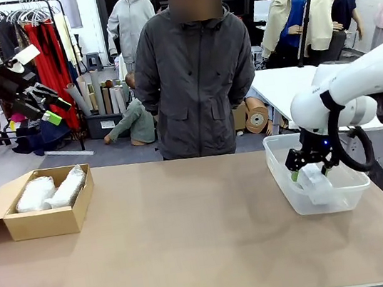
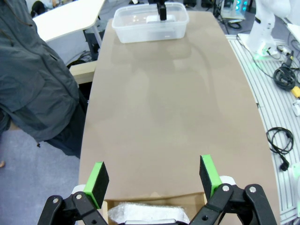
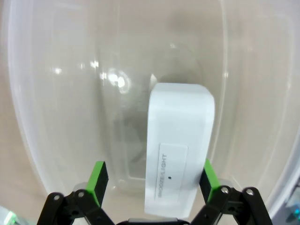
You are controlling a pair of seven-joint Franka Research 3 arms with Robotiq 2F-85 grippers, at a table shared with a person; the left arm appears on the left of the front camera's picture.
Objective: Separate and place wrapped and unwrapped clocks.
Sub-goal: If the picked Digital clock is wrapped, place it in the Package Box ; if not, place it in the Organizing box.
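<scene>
Unwrapped clock (image 3: 178, 140) lies sorted in the clear tub (image 1: 282, 173) at right, between the right gripper's (image 3: 152, 180) wide jaws; wrapped clocks (image 1: 47, 192) fill the cardboard box (image 1: 44, 222) at left, left gripper (image 2: 154, 178) wide and empty above.

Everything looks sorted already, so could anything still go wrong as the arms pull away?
Possibly. The bare clock lies in the clear tub between the right gripper's open jaws, close to one green pad; lifting off crooked could drag or tip it. That arm also hangs low inside the tub, so a sideways move might knock its wall. The two wrapped clocks fill the cardboard box, whose flap sticks out at the table's edge, easy to snag.
</scene>
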